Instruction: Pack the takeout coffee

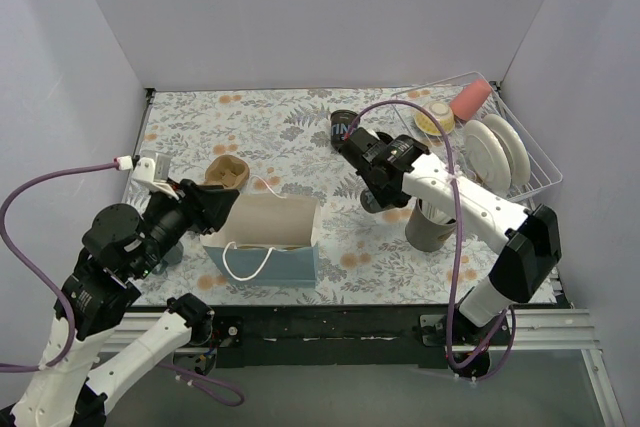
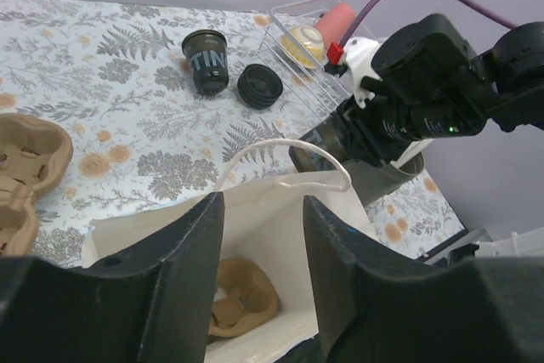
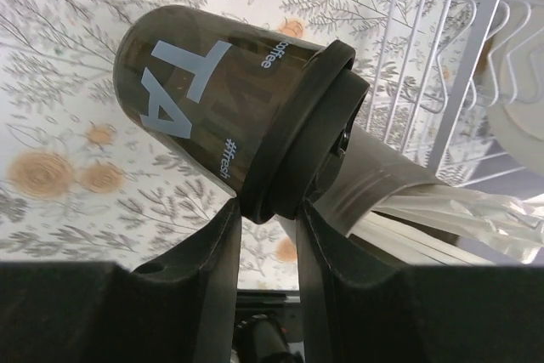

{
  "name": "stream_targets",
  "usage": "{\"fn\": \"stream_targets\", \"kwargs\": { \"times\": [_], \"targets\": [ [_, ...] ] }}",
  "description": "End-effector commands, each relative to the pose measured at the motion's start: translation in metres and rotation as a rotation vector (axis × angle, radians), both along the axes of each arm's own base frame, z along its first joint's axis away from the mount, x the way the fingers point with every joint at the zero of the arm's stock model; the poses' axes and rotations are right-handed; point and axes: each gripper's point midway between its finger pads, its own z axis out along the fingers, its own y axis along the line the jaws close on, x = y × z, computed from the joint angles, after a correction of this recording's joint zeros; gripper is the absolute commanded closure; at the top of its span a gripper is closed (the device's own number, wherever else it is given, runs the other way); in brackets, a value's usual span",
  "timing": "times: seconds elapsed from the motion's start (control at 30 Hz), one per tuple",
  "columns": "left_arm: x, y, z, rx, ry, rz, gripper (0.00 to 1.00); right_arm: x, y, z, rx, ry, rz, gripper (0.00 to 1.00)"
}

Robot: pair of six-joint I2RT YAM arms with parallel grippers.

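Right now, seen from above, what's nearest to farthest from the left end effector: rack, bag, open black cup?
From the left end effector:
1. Paper bag, right beside it.
2. Open black cup, far middle.
3. Wire rack, far right.

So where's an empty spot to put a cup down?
Bare table lies behind the brown carrier, at the far left, and between the carrier and the lidless cup. Crowded by the dish rack and grey holder.

White plates (image 1: 497, 152) upright in a wire rack (image 1: 545, 182), grey utensil holder (image 1: 430, 232) just beside
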Motion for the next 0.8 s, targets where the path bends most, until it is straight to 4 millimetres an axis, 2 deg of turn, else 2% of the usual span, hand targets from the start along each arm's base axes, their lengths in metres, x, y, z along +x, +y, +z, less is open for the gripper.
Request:
{"fn": "stream_targets", "kwargs": {
  "times": [0.0,0.1,0.17,0.3,0.53,0.77],
  "targets": [
    [0.008,0.012,0.024,0.009,-0.075,0.068,0.55,0.000,-0.007,0.017,-0.146,0.006,0.125,0.73],
    [0.010,0.018,0.032,0.017,-0.095,0.099,0.53,-0.001,0.000,0.015,-0.214,0.029,0.178,0.73],
    [0.010,0.022,0.037,0.017,-0.108,0.114,0.53,-0.006,0.001,0.007,-0.295,0.063,0.204,0.73],
    [0.010,0.031,0.041,0.019,-0.118,0.157,0.52,-0.010,0.012,-0.008,-0.320,0.097,0.244,0.72],
    [0.007,0.039,0.043,0.029,-0.118,0.183,0.52,-0.007,0.010,-0.029,-0.415,0.128,0.223,0.72],
    [0.012,0.035,0.042,0.047,-0.119,0.176,0.51,-0.004,0.011,-0.041,-0.491,0.124,0.226,0.72]
  ]
}}
